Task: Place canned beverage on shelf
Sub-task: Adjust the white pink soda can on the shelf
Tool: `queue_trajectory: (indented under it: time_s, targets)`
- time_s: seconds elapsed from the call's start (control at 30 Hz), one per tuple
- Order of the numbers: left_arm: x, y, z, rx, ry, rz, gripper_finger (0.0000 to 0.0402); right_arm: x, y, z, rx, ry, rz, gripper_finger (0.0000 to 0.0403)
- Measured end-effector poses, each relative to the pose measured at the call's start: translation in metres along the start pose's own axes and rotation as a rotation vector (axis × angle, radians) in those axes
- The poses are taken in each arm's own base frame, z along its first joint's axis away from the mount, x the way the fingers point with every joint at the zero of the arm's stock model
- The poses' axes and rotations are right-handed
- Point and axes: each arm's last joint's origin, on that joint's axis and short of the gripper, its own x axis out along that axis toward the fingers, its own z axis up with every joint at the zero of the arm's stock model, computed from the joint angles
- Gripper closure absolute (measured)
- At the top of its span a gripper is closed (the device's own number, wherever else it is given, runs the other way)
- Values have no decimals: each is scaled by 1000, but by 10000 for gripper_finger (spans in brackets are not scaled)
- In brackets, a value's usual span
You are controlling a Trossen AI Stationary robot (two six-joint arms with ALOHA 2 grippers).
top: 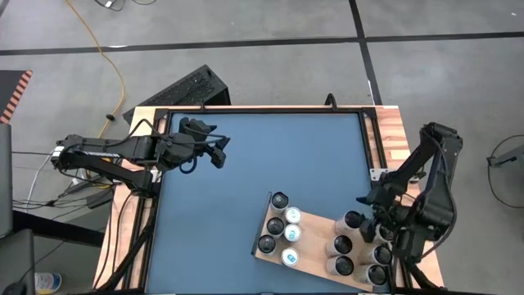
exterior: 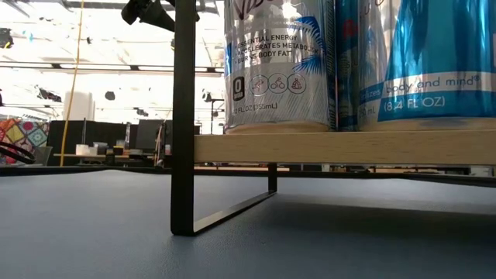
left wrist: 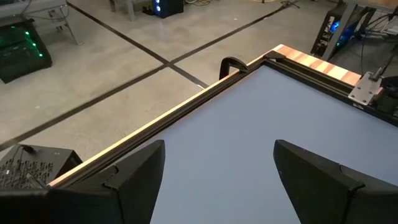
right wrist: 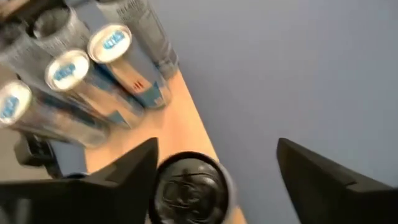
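The shelf (top: 315,246) is a light-brown wooden board on black metal legs, at the table's near right. In the low view its board (exterior: 341,147) stands raised on a leg (exterior: 184,116). Several cans stand upright on it in two groups, blue-and-white and dark tops (top: 291,233) on the left and dark tops (top: 340,244) on the right. My right gripper (top: 366,215) is open above the right group. Its fingers stand on either side of a dark-topped can (right wrist: 189,186), which is close to one finger (right wrist: 127,171). My left gripper (top: 219,152) is open and empty over the table's far left.
The blue-grey tabletop (top: 262,156) has a black frame and wooden side rails (top: 393,135). A clamp (left wrist: 231,64) sits on the far edge. Slim blue cans (right wrist: 93,68) stand in the shelf's left group. Bare tabletop lies between the two arms.
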Motion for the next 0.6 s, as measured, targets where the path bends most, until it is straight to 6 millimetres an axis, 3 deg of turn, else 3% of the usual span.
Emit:
queue_trajectory:
  time_s: [0.1, 0.27, 0.43, 0.6]
  targets:
    - [0, -1, 0, -29, 6, -23, 116, 0, -7, 11, -58, 45, -10, 145]
    - [0, -9, 7, -127, 1, -219, 118, -9, -13, 37, -152, 43, 31, 268]
    - [-1, -12, 11, -157, -16, -291, 154, -26, -12, 68, -258, 20, 100, 384]
    - [-1, -13, 11, -154, -13, -298, 208, -28, -5, 94, -389, 61, 108, 389]
